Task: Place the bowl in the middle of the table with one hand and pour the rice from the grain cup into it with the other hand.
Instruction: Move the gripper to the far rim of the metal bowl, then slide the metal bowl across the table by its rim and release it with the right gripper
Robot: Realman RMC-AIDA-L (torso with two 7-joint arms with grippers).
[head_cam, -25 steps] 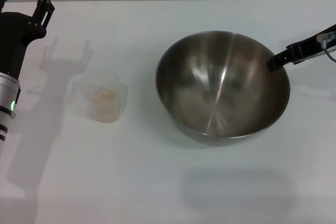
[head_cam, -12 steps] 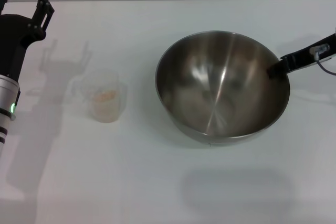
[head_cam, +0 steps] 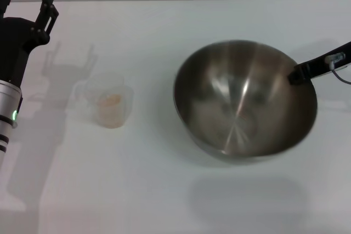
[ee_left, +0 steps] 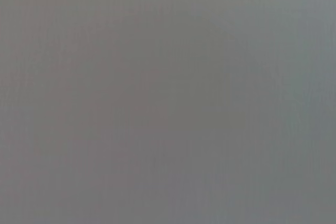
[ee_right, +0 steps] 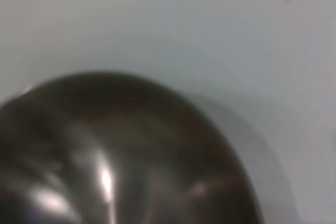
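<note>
the stainless-steel mixing bowl (head_cam: 245,100) sits right of centre on the white surface (head_cam: 164,190), with the right end effector (head_cam: 296,75) at its right rim, apparently pinching the rim — only one finger shows plainly, inside the rim, so a firm grip is only a judgement. the right wrist view shows the bowl's dark inner wall (ee_right: 121,156) close up and bare surface beyond it. the bowl looks not quite centred yet, so the placing step seems unfinished.

the main risk: a thin rim hold on a wide, smooth bowl can slip or let the bowl tip, and a sudden pull would slide it off line. a further risk is dragging it left too far, toward the grain cup (head_cam: 109,102), which stands upright well apart from it with the rice (head_cam: 111,99) a pale heap inside.

the left end effector (head_cam: 27,4) hovers near the far left edge, fingers spread and empty, away from the cup. its wrist view shows only flat grey.

there is broad open room between cup and bowl, and in front of both — enough for the pour.
</note>
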